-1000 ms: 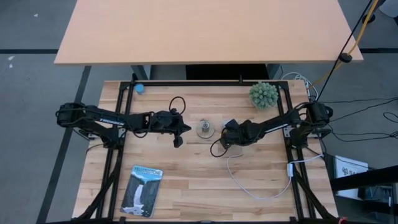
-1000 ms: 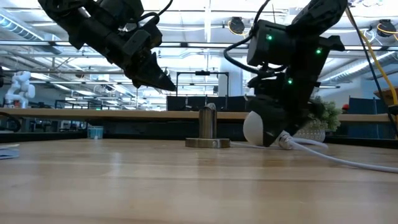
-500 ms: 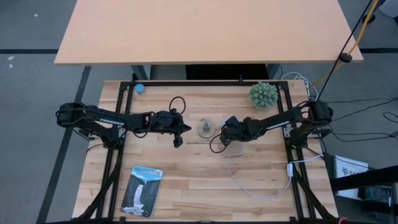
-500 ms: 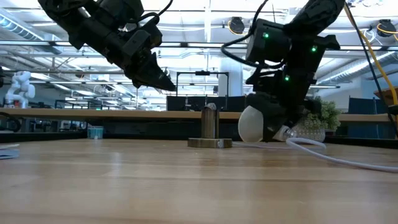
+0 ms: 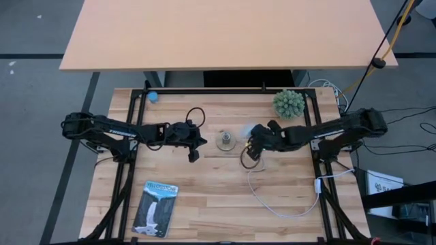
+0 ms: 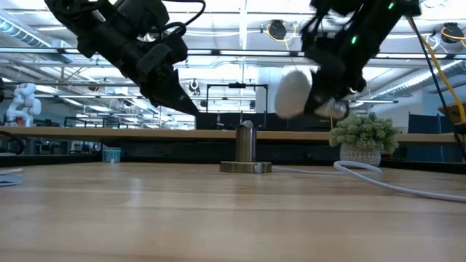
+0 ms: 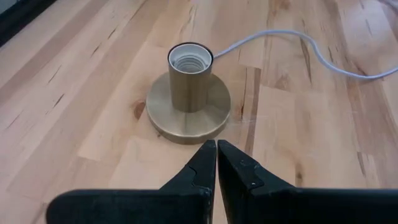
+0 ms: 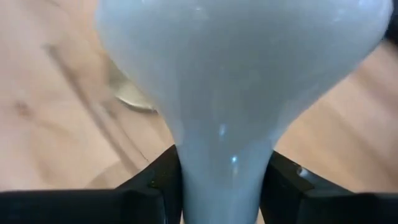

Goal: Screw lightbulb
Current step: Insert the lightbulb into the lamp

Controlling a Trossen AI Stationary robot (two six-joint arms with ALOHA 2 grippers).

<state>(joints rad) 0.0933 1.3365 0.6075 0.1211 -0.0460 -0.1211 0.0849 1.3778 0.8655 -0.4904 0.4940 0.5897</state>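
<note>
The lightbulb [image 6: 295, 92], white with a round frosted globe, is in the air to the right of the brass socket [image 6: 246, 143]. My right gripper [image 6: 325, 102] is shut on it. The socket stands upright on its round base [image 7: 188, 115] at the table's middle, its threaded mouth [image 7: 190, 57] open upward. My left gripper [image 7: 216, 155] is shut and holds nothing. It hovers just left of the socket [image 5: 225, 141], slanting down toward it. In the high view the bulb [image 5: 257, 130] shows beside my right gripper [image 5: 259, 141]. My right gripper pinches the bulb's narrow neck [image 8: 224, 168] between its two fingers [image 8: 158, 180], one on each side. The globe [image 8: 236, 56] sticks out beyond the fingertips. The fingers slant down from the table's right side. The bulb is lifted clear of the table, tilted, above the height of the socket's top.
The socket's white cord [image 5: 272, 202] loops over the near right of the table. A small green plant [image 5: 289, 103] stands at the far right, a blue packaging card [image 5: 155, 207] lies near left, and a small blue object [image 5: 153, 96] sits at the far left corner.
My right gripper has risen from the table with the bulb and rolled its wrist. The bulb, which lay on the table right of the socket, is now lifted clear and hangs higher than the socket's top.
</note>
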